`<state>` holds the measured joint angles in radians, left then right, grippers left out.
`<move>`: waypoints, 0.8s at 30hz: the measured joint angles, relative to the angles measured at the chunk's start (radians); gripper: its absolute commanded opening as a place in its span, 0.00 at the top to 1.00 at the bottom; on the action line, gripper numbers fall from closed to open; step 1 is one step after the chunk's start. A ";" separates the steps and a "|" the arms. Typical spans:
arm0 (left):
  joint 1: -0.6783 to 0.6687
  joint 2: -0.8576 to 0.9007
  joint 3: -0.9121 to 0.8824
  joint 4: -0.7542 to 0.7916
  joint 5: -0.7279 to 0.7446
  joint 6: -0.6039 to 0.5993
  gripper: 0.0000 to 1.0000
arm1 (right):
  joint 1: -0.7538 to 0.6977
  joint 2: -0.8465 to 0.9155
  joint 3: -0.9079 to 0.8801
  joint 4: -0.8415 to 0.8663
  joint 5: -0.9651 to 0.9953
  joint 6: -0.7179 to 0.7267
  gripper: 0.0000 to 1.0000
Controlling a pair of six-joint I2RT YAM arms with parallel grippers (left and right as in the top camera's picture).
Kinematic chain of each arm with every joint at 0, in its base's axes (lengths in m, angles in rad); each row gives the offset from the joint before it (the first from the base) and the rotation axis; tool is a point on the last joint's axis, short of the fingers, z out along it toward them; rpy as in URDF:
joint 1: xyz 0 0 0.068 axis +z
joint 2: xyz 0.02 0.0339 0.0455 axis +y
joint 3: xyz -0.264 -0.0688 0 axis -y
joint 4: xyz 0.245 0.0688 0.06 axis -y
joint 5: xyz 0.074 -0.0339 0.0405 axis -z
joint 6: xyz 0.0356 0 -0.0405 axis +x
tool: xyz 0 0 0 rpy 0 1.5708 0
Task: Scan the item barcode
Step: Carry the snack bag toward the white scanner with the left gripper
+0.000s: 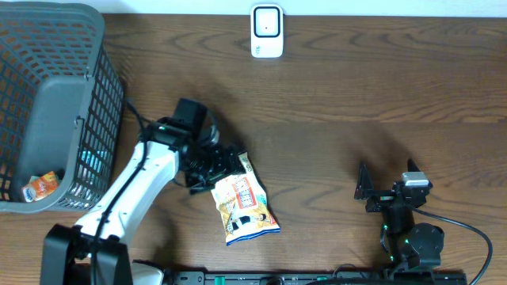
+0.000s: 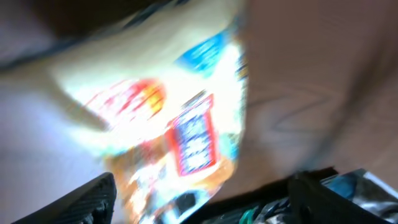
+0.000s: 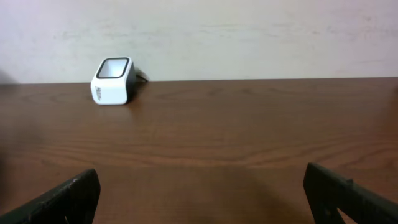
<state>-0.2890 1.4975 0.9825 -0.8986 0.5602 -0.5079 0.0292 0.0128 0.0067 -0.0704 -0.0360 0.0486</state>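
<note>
Overhead view: white-and-yellow printed snack packet (image 1: 245, 207) flat on brown wooden table (image 1: 356, 95), printed face up, between the two arms and nearer the left one. Long axis running from the far side toward the robot, near end tipped a little to the right; blue-edged end toward the arm bases, opposite end at the left gripper (image 1: 226, 165). Left jaws spread wide, clamped on nothing; cannot tell whether a fingertip touches the packet's end. Left wrist view badly blurred: packet only a bright smear with red and blue patches, lettering unreadable, barcode not made out. Right gripper (image 1: 366, 190) well apart from the packet, jaws fully spread, empty. White box-shaped scanner (image 1: 267, 32) at the far table edge. Grey plastic mesh basket (image 1: 87, 103) cut off at the left, small orange packet (image 1: 40, 186) inside.
</note>
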 measured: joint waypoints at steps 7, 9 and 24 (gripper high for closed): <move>-0.002 0.000 -0.076 -0.006 -0.126 0.006 0.00 | 0.000 0.000 0.000 0.000 0.000 0.000 0.01; -0.003 0.000 -0.112 0.058 -0.150 0.003 0.00 | 0.000 0.000 0.000 0.000 0.000 0.000 0.01; -0.003 0.065 -0.187 0.301 -0.142 -0.011 0.14 | 0.000 0.000 0.000 0.000 0.000 0.000 0.01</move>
<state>-0.2916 1.5627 0.7956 -0.5980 0.4183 -0.5194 0.0292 0.0128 0.0067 -0.0700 -0.0360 0.0486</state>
